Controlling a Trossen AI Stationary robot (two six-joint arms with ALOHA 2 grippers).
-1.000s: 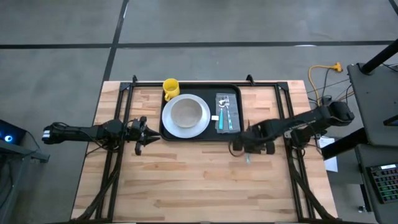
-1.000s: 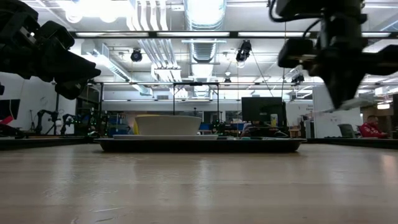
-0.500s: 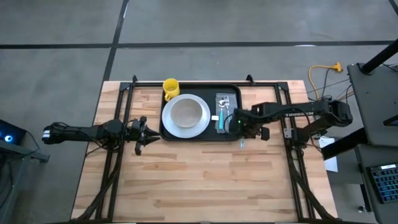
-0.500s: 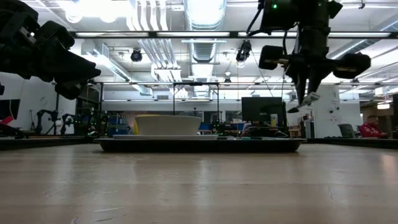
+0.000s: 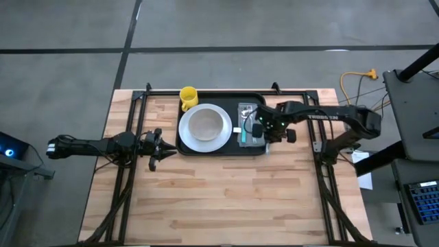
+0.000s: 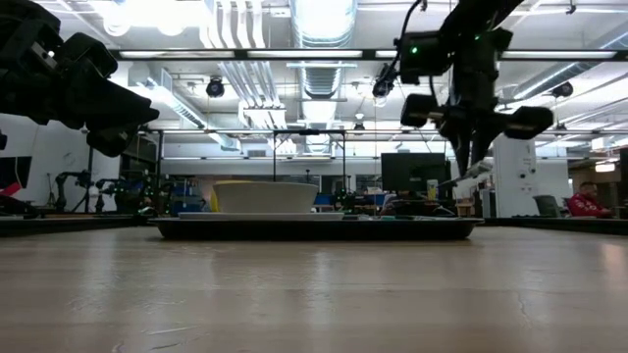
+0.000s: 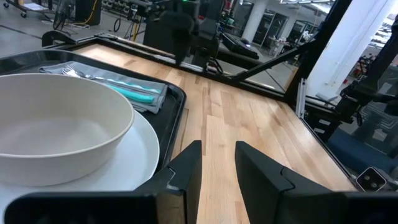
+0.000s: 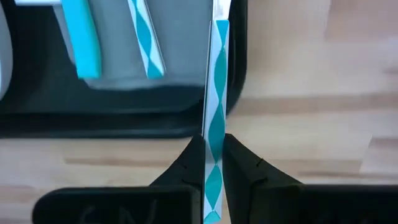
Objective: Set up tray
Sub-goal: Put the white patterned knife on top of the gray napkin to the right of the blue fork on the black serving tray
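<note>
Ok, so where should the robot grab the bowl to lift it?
Probably the rim, from above, one finger inside, one outside: the bowl sits upright and open on the white plate, looking too wide to span. The left gripper waits open beside the tray's left end; the right gripper, over its right end, is shut on a teal utensil.

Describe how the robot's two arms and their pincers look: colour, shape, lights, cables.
Both arms are dark, slim and jointed. The left pincer has two flat black tapering fingers. The right pincer looks alike; small green lights glow on that arm's wrist. Thin black cables are visible on both arms.
</note>
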